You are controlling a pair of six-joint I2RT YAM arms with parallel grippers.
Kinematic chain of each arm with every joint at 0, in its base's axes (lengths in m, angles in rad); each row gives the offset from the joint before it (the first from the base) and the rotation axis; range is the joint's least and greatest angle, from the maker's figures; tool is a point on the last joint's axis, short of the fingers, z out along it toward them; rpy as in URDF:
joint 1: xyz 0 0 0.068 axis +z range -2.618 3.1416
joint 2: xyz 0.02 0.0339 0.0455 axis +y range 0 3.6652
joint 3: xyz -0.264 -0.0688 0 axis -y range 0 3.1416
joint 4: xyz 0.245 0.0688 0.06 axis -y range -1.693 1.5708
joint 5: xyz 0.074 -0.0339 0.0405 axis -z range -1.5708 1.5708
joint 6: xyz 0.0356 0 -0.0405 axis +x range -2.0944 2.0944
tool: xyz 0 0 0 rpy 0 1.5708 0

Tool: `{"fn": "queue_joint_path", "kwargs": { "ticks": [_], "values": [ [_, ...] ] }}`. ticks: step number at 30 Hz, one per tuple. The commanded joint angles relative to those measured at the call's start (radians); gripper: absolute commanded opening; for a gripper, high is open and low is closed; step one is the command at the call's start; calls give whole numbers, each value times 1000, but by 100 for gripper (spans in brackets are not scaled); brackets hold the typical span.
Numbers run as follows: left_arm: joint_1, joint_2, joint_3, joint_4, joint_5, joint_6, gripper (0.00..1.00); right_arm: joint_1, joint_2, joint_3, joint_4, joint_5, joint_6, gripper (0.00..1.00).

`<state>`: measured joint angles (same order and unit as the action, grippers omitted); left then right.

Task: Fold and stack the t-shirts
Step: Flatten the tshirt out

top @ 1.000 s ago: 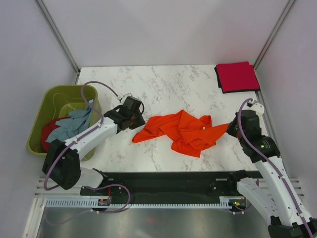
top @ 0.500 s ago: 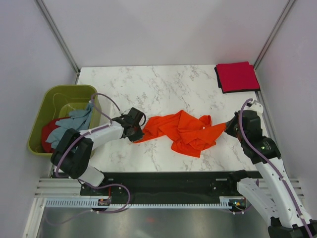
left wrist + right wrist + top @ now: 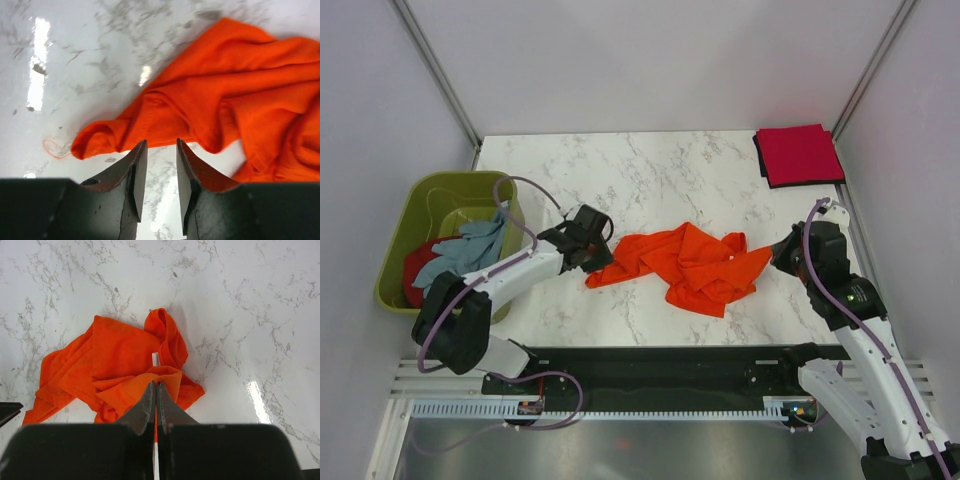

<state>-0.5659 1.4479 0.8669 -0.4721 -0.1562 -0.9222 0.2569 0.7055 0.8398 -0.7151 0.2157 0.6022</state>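
Orange t-shirt (image 3: 685, 265) lies crumpled, right pincer (image 3: 155, 385) pinching its edge, left pincer (image 3: 160, 145) spread beside its corner.

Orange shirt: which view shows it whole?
Top external: the whole orange shirt, crumpled. Left wrist shows only one end; right wrist shows most, its near edge behind the right gripper.

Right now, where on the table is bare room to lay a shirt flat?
Widest bare patch: the far table, beyond the orange t-shirt, from the back-left corner to the folded red t-shirt. A narrower strip along the near edge. The middle is crowded: left gripper and right gripper at the shirt's ends.
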Motion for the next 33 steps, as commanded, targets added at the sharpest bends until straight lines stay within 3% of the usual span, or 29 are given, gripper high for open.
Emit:
{"fn": "queue_joint_path", "kwargs": {
  "ticks": [1,6,11,15,19,20,23,25,33],
  "values": [
    [-52,-47,90,23,-29,78,38,-1,-6,-5,39,-16,18,0],
    [-172,43,147,72,-57,140,40,-1,0,-19,57,-41,25,0],
    [-189,138,216,122,-31,220,42,-1,2,-7,62,-44,28,0],
    [-222,157,224,127,1,191,42,-1,14,-8,57,-19,41,0],
    [-281,175,216,72,-2,21,45,-1,5,-21,59,-24,53,0],
    [-293,167,204,70,-15,-83,46,-2,3,-24,60,-27,53,0],
    [-330,137,105,145,-8,-261,51,-1,-9,-34,69,-33,59,0],
    [-344,126,66,260,-2,-306,53,-1,-11,-33,71,-41,56,0],
    [-347,193,54,343,-25,-405,54,-2,-26,-34,82,-81,70,0]
  ]
}}
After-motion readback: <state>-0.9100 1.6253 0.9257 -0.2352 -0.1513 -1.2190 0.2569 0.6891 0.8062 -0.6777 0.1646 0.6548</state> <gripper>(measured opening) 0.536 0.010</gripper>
